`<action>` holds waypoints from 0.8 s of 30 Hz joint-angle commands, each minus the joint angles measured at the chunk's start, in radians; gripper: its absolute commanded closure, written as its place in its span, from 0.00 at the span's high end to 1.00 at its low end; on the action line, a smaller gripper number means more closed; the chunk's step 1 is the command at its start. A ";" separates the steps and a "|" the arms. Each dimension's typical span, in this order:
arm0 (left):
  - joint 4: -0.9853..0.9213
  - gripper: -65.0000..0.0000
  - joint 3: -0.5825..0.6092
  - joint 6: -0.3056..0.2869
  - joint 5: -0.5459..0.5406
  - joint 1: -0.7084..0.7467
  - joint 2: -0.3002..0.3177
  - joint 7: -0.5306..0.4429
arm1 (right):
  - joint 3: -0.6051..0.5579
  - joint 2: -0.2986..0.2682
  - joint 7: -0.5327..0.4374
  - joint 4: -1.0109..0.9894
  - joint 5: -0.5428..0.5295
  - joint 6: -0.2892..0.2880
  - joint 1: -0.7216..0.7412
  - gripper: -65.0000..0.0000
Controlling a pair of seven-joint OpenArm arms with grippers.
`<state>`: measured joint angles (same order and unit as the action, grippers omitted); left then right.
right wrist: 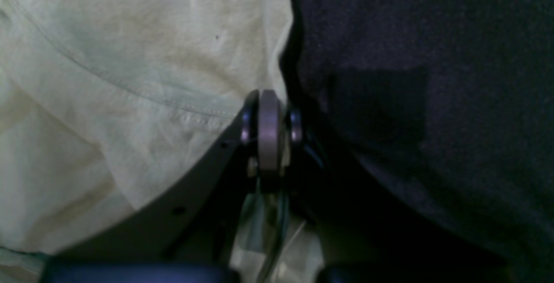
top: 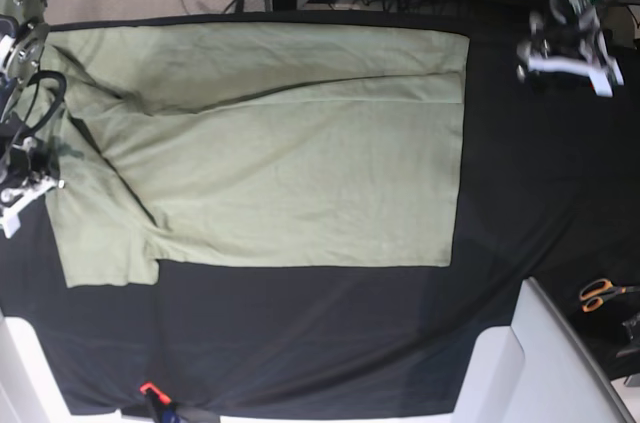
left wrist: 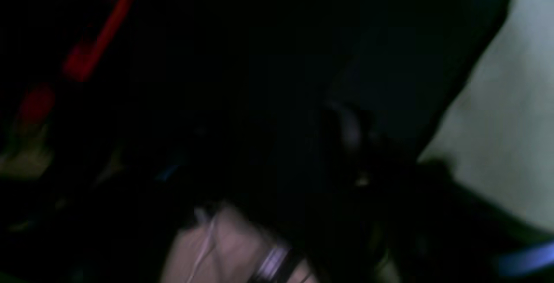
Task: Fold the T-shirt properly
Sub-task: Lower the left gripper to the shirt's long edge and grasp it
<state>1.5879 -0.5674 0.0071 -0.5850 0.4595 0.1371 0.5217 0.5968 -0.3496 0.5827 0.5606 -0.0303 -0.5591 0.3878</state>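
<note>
The T-shirt [top: 300, 173] lay spread flat on the black-covered worktop [top: 300, 343], its far long edge already turned in along a crease, one sleeve sticking out at the near corner beside the robot's right arm. So, in my judgement, the folding was only begun; the near side, the sleeve and the crosswise folds were left to do. The right pincer [right wrist: 269, 120] was closed at the shirt's edge, seemingly pinching the fabric. The left pincer [top: 565, 58] hung apart over bare cloth, about half open.
</note>
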 commanded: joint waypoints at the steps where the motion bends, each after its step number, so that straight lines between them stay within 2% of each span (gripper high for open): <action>1: 0.015 0.63 -0.006 -0.003 -0.010 -0.032 0.017 0.016 | 0.002 -0.015 0.003 0.006 -0.004 -0.008 0.018 0.00; 4: 0.013 0.78 -0.006 -0.003 -0.010 -0.156 0.022 0.139 | 0.002 -0.013 0.001 0.006 -0.004 -0.008 0.009 0.00; 7: -0.044 0.90 -0.006 -0.003 -0.011 -0.275 0.022 0.209 | 0.002 -0.013 0.003 0.006 -0.004 -0.008 0.007 0.00; 10: -0.159 0.95 -0.004 -0.014 -0.011 -0.380 0.019 0.266 | 0.002 -0.012 0.003 0.006 -0.004 -0.008 0.007 0.00; 14: -0.314 0.91 0.106 -0.098 -0.003 -0.448 0.020 0.272 | 0.001 -0.012 0.004 0.006 -0.004 -0.008 0.006 0.00; 19: -0.412 0.84 0.237 -0.100 -0.005 -0.457 0.017 0.166 | -0.001 -0.012 0.004 0.006 -0.004 -0.008 -0.002 0.00; 24: -0.482 0.72 0.297 -0.100 -0.010 -0.459 0.012 0.122 | -0.001 -0.012 0.001 0.008 -0.004 -0.008 -0.014 0.00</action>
<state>1.1202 -0.2810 -0.1059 -0.6022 -0.0097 0.1585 0.5629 0.5976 -0.3496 0.5549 0.5625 -0.0513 -0.5671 0.3653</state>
